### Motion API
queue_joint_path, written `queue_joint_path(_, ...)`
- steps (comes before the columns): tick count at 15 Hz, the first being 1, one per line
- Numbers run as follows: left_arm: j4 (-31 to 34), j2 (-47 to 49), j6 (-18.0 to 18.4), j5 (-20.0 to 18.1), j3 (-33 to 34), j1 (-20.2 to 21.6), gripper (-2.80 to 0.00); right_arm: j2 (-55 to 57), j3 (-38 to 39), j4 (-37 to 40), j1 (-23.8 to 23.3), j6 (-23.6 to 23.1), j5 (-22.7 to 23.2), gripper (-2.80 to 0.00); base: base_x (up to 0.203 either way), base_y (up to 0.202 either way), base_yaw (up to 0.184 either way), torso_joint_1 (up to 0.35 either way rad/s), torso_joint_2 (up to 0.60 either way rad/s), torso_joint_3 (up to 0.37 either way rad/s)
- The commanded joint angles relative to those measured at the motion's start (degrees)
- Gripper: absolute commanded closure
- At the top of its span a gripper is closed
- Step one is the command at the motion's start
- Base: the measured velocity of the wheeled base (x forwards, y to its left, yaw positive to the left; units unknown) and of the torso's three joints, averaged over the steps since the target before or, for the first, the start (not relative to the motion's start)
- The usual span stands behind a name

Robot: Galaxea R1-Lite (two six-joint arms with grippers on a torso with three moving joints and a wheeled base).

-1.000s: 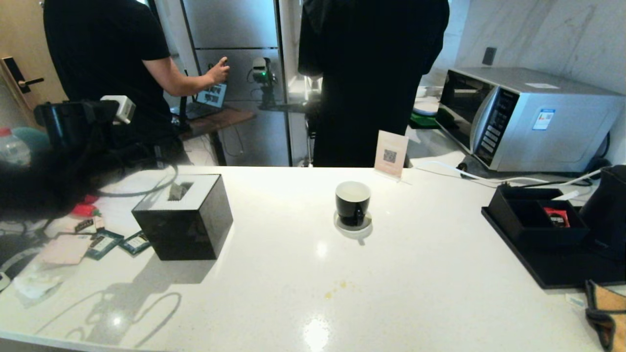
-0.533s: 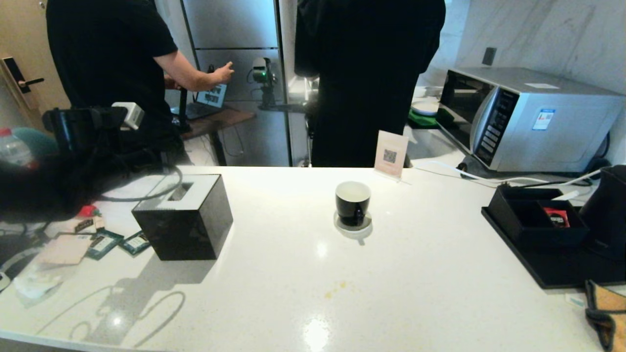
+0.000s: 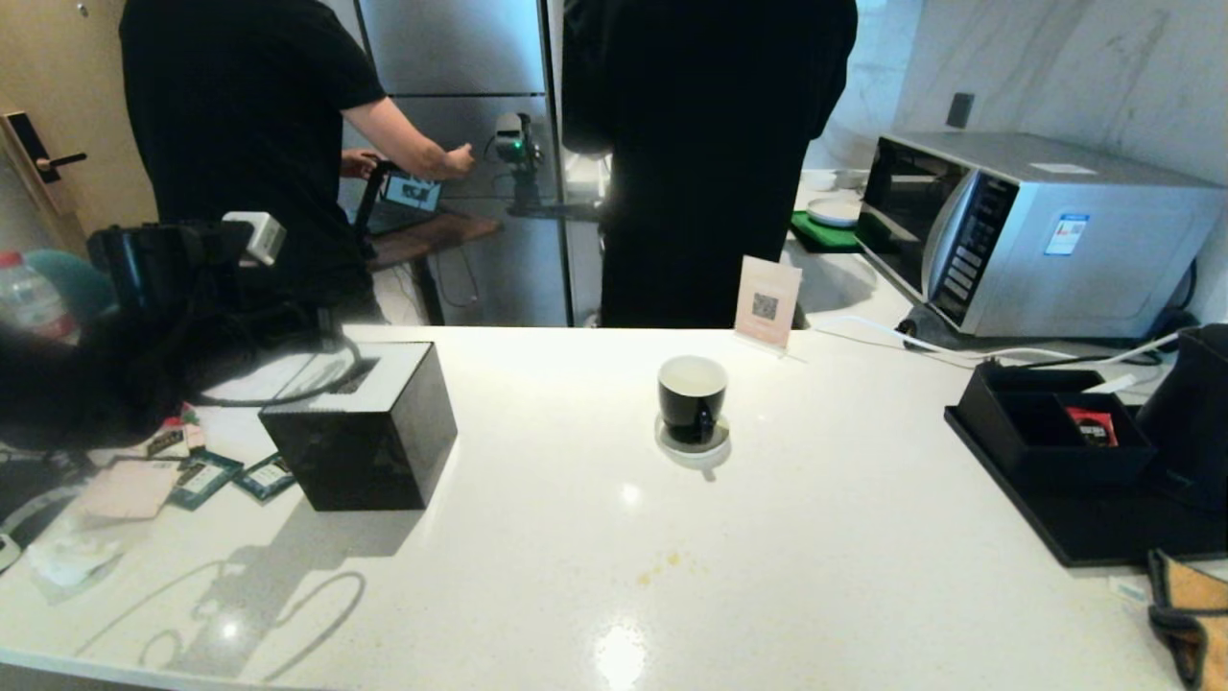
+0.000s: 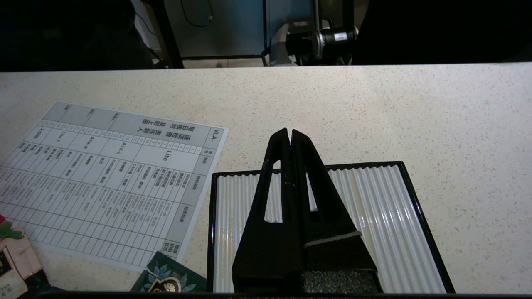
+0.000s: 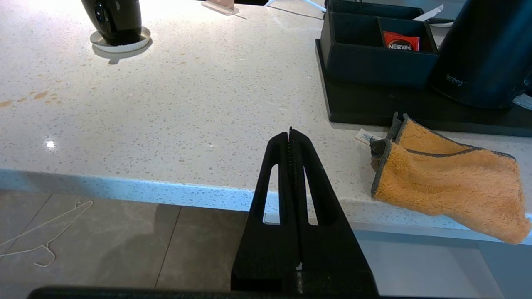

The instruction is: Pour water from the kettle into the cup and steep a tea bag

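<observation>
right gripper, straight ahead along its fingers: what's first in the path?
Probably nothing but bare counter. The right gripper, shut, sits off the counter's near edge and points across open worktop. The orange cloth and black tray lie to one side, the cup to the other. Height over the edge is unclear.

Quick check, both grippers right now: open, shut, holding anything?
Left gripper: shut, holding nothing, above the black tissue box.
Right gripper: shut, holding nothing, low at the counter's front edge, apart from the kettle.
</observation>
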Motion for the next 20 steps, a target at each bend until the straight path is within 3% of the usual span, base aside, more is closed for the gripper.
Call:
queue_joint_path(1,-0.7,0.1,0.0,0.0,0.9,0.0,0.0,0.1,0.0,0.0,0.0,-0.1,0.0,0.0,0.0,0.0,0.0,0.0,0.0,0.0)
queue_joint_path(2,-0.7,0.0,-0.1,-0.1,1.1,0.0,0.0,0.0,0.0,0.0,0.0,-0.1,0.0,0.0,0.0,0.0,0.0,0.0,0.0,0.0)
queue_joint_path(3,-0.7,0.0,-0.1,0.0,1.2,0.0,-2.8,0.0,0.0,0.0,0.0,-0.1,0.0,0.0,0.0,0.0,0.0,0.0,0.0,0.0)
queue_joint_path(15,-2.0,-0.1,-0.8,0.0,1.8,-0.3,-2.8,0.0,0.0,0.0,0.0,-0.1,0.0,0.0,0.0,0.0,0.0,0.0,0.0,0.0)
queue_joint_path(20,-9.7,1.3,-6.8,0.7,2.4,-0.9,-2.8,0.0,0.0,0.0,0.0,-0.1,0.0,0.0,0.0,0.0,0.0,0.0,0.0,0.0)
